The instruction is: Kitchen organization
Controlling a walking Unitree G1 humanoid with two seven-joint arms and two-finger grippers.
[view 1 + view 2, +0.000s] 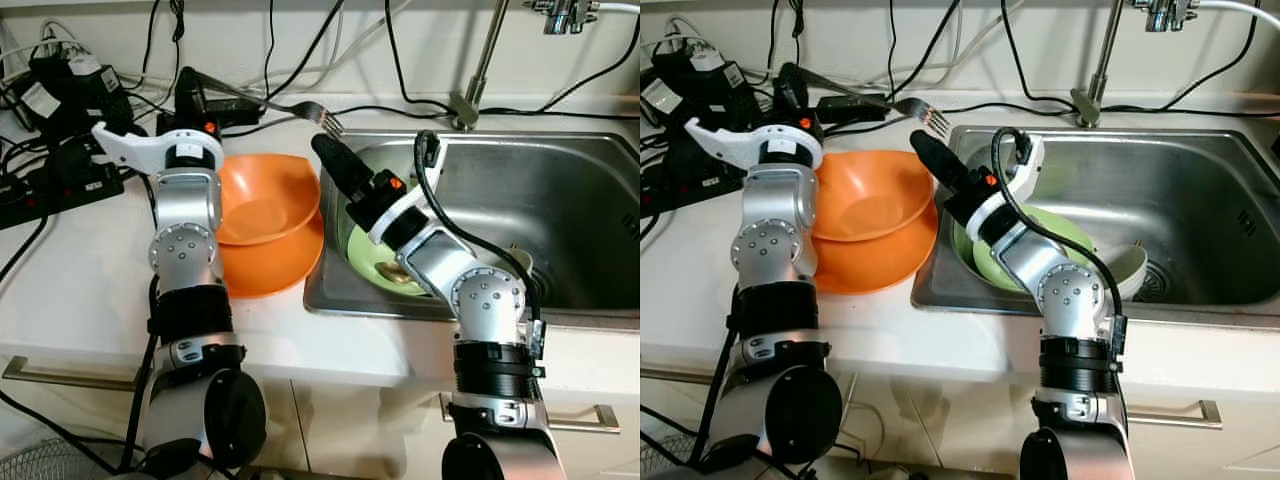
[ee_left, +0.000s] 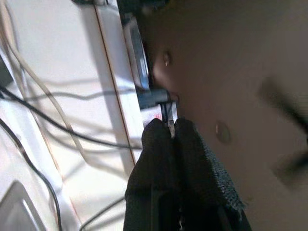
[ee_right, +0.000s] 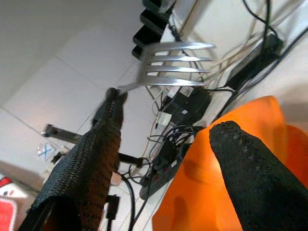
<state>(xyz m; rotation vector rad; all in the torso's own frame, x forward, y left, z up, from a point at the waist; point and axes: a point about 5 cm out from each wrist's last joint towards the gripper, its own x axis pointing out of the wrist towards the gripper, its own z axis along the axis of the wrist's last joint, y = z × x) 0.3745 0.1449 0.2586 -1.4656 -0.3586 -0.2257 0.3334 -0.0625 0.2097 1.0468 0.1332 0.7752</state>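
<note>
I see the fork (image 1: 318,116), a bright steel piece with four flat tines, hanging in the air over the back left corner of the sink (image 1: 560,190), its handle reaching back toward the left gripper (image 2: 172,130), whose black textured jaws are pressed together on that thin handle. The right gripper (image 3: 163,139) sits just below the fork, over the sink's left edge; its jaws stand spread wide, one knurled black finger almost touching the fork's neck, the other apart over the orange rim. Directly left of the sink, on the white bench (image 1: 70,290), two smooth, glossy orange bowls (image 1: 262,205) are nested, the upper one tilted and slightly squarish in its rim. Inside the sink, a brushed stainless basin with rounded corners, a pale green round plate (image 1: 1060,228) leans against the left wall, and a white bowl (image 1: 1130,265) lies just beside it toward the drain. A slim chrome tap stem (image 1: 478,70) rises behind the sink. Far left of the sink, black power strips (image 1: 45,185) and tangled black and white cables (image 1: 270,50) crowd the bench against the wall.
</note>
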